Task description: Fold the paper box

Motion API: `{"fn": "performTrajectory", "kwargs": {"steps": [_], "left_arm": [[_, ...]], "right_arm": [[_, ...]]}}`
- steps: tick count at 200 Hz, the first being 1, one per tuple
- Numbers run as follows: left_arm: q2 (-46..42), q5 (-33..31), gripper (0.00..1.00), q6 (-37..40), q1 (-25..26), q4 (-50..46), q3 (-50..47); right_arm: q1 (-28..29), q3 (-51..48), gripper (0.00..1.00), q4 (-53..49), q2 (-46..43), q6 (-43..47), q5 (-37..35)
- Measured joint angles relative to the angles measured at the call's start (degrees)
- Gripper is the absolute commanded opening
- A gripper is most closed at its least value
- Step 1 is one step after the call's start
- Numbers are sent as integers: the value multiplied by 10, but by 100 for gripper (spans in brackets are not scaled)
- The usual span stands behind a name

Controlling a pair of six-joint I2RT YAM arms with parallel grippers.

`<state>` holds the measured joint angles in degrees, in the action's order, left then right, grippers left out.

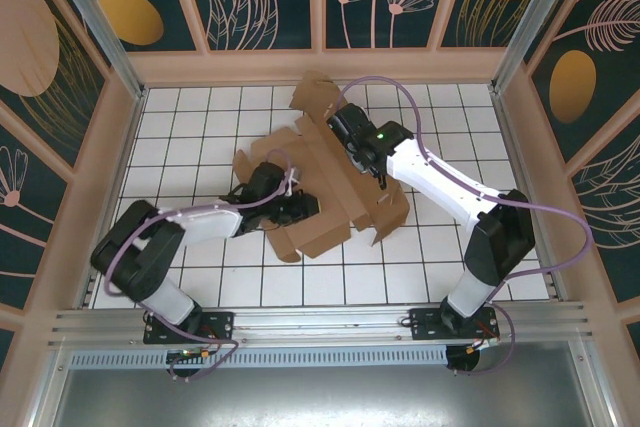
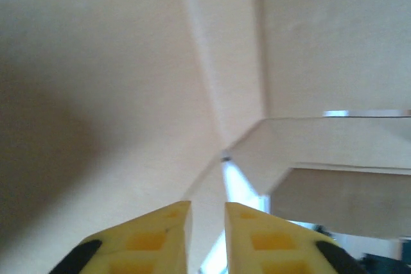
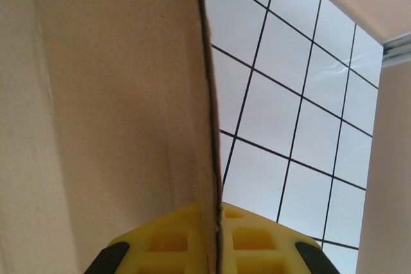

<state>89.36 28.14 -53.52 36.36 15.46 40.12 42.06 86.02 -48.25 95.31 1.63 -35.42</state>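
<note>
Lower middle, the left gripper (image 2: pixel 207 213) is seen cracked open, nothing held. The plain brown cardboard paper box (image 1: pixel 325 187) is spread mid-frame, mostly flat, most folds likely undone; one flap edge is clamped by the right gripper (image 3: pixel 207 222).

The box (image 1: pixel 325 185) is plain brown cardboard, a die-cut sheet only partly folded. It lies spread over the middle of the table (image 1: pixel 200 117), its main panel roughly flat, with notched flaps along its near edge. A flap stands raised at the far side, and another juts out to the left.
</note>
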Motion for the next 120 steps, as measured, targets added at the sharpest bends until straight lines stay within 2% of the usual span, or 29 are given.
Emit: {"fn": "performTrajectory", "kwargs": {"steps": [22, 43, 84, 120], "left_arm": [[-50, 4, 43, -20, -11, 16, 4], [-58, 14, 52, -48, -37, 28, 19], [6, 24, 60, -108, -60, 43, 148], [72, 38, 63, -163, -64, 70, 255]], "right_arm": [[0, 0, 3, 6, 0, 14, -4], [0, 0, 3, 14, 0, 21, -1], [0, 0, 1, 25, 7, 25, 29], [-8, 3, 0, 41, 10, 15, 40]]}}
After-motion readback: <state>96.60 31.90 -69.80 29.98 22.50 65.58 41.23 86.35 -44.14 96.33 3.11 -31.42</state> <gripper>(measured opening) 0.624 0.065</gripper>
